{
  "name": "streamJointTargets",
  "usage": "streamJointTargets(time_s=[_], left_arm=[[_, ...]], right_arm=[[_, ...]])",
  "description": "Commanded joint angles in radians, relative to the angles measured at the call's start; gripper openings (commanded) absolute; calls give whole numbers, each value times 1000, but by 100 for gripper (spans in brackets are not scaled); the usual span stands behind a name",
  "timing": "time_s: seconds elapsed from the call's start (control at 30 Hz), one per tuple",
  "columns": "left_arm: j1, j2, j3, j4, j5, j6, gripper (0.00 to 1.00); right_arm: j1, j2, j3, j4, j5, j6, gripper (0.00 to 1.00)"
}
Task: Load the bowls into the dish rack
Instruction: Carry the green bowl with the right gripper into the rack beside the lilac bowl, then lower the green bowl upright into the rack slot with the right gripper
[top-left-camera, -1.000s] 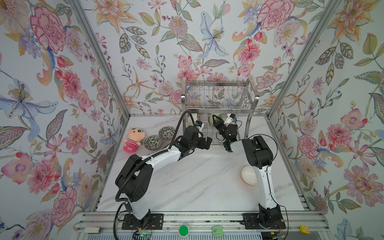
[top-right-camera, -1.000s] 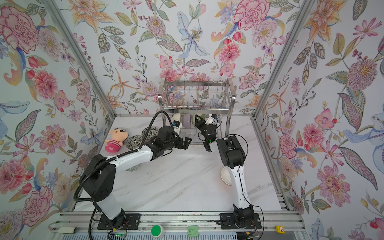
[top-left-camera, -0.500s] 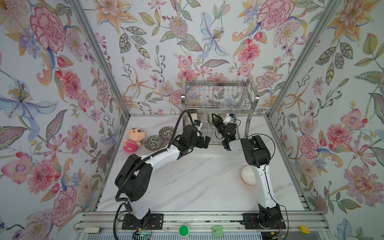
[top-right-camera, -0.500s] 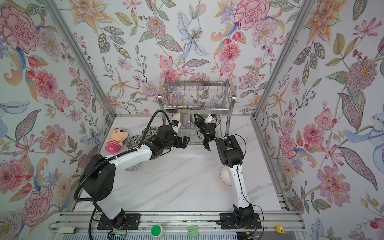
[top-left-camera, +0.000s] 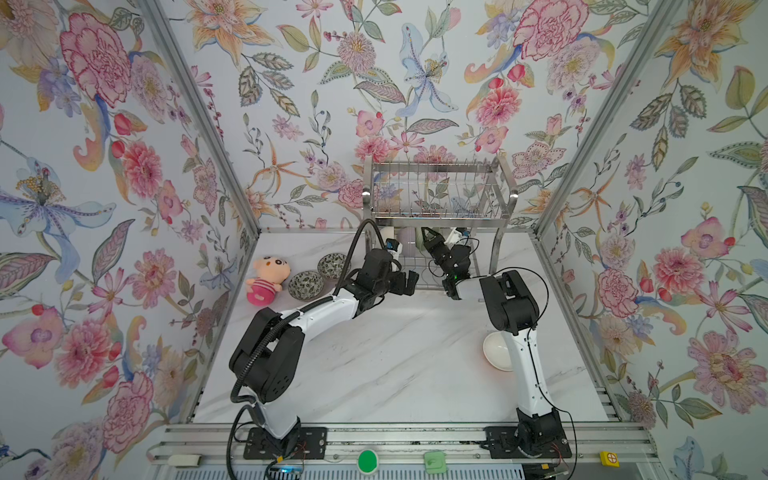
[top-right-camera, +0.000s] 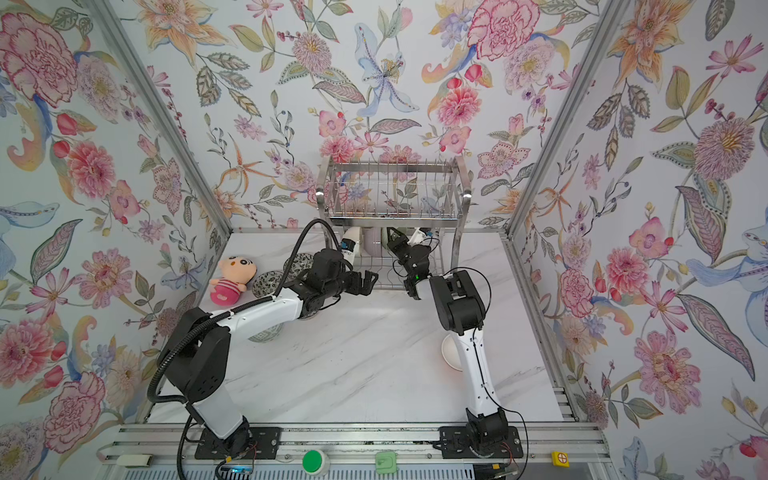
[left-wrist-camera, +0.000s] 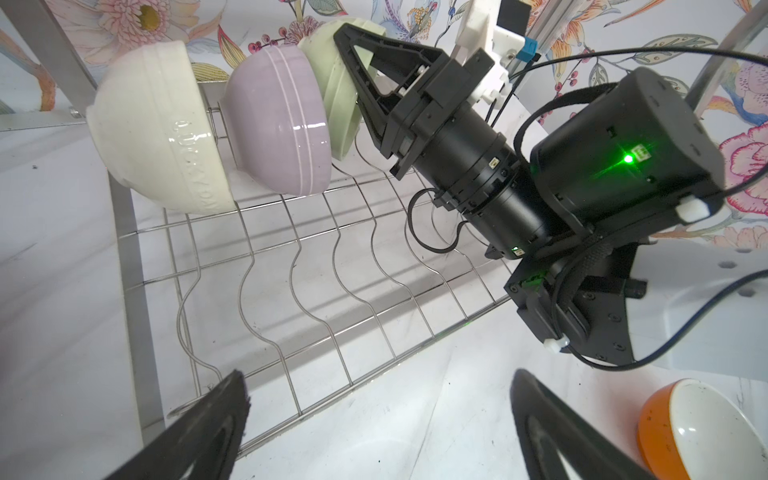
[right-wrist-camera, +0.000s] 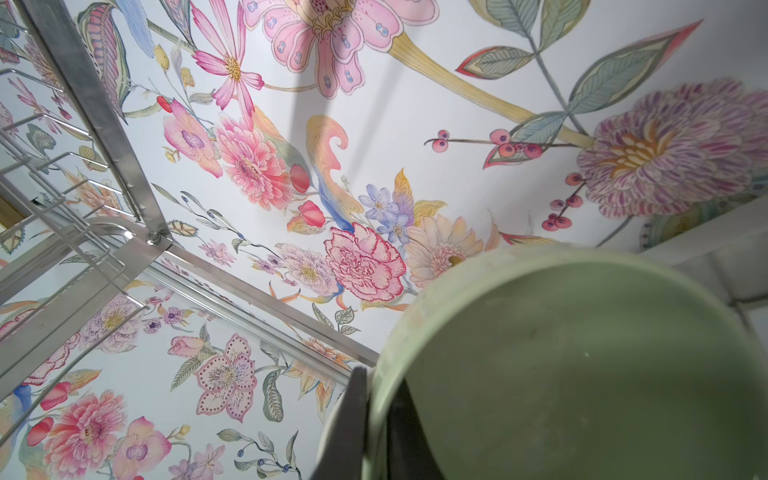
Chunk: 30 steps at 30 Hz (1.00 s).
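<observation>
The dish rack (top-left-camera: 436, 195) (top-right-camera: 392, 191) stands at the back wall. On its lower wire shelf (left-wrist-camera: 311, 270) a cream bowl (left-wrist-camera: 158, 133) and a lilac bowl (left-wrist-camera: 278, 124) lean on edge. Beside them is a pale green bowl (left-wrist-camera: 332, 75) (right-wrist-camera: 582, 365), with my right gripper (right-wrist-camera: 376, 382) (top-left-camera: 428, 235) shut on its rim. My left gripper (left-wrist-camera: 380, 378) (top-left-camera: 409, 282) hangs open and empty over the table in front of the shelf. A white bowl with an orange outside (left-wrist-camera: 698, 428) (top-left-camera: 496, 351) sits on the table by the right arm. Two leaf-patterned bowls (top-left-camera: 306, 284) (top-left-camera: 332, 265) sit at the left.
A pink plush doll (top-left-camera: 268, 278) lies left of the patterned bowls. Another patterned bowl (top-right-camera: 266, 332) shows partly under the left arm. The rack's upper tier (top-right-camera: 392, 208) overhangs the right gripper. Floral walls close the table on three sides.
The right gripper has edged slightly further in under the rack with the green bowl. The left gripper has shifted a little to the left and stays open.
</observation>
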Motion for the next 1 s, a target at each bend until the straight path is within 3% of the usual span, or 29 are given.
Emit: streamJointTargets(time_s=[0.0,0.13,0.97], left_arm=[[12,-15,-15,-7,-9,13,99],[11,-15,-20,-3,-7,11,99],[12,-38,-19,-24,-21,0,99]], right_arm=[[-1,-17,16,-48,0,7,2],[-8,-32,14,-114,2,6,3],[-44,19,47,-123,-76,97,11]])
